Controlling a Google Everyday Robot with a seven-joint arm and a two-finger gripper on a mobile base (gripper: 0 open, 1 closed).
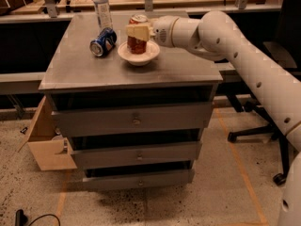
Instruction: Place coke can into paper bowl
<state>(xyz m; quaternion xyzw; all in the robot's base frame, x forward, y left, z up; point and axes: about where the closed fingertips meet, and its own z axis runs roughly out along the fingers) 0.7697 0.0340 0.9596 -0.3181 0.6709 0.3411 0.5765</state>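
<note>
Camera view: the gripper [138,31] is clasping the coke can [136,46] upright, its base still held above the paper bowl [139,60], seemingly so that it will stand centred and steady before release.

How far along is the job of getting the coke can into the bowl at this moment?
Nearly done: the red cylindrical coke can is held upright above the shallow off-white paper bowl on the grey cabinet top. In hand: the gripper is clamped around the can's middle. Left: lowering the can into the bowl, letting go and pulling the arm clear.
</note>
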